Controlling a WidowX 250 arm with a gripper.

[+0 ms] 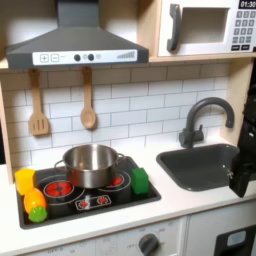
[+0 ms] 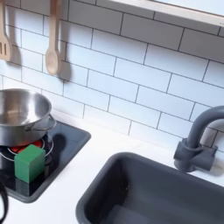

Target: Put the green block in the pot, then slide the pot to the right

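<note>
The silver pot [image 1: 90, 165] stands on the black toy stove [image 1: 110, 203], toward its back. The same pot [image 2: 19, 114] fills the second exterior view's left edge. Right of the pot, on the stove's right edge, sits the small green block [image 1: 140, 181], upright and free; it also appears as the green block [image 2: 30, 163] just in front of the pot. My gripper [image 1: 243, 172] hangs at the first exterior view's right edge, over the right side of the sink, far from the block. Its fingers are cut off by the frame edge.
A yellow block [image 1: 25, 180] and a green-and-orange toy vegetable [image 1: 36, 206] lie at the stove's left. A dark sink [image 1: 198, 166] with a grey faucet [image 1: 206, 118] lies right of the stove. Wooden utensils [image 1: 88, 110] hang on the tiled wall.
</note>
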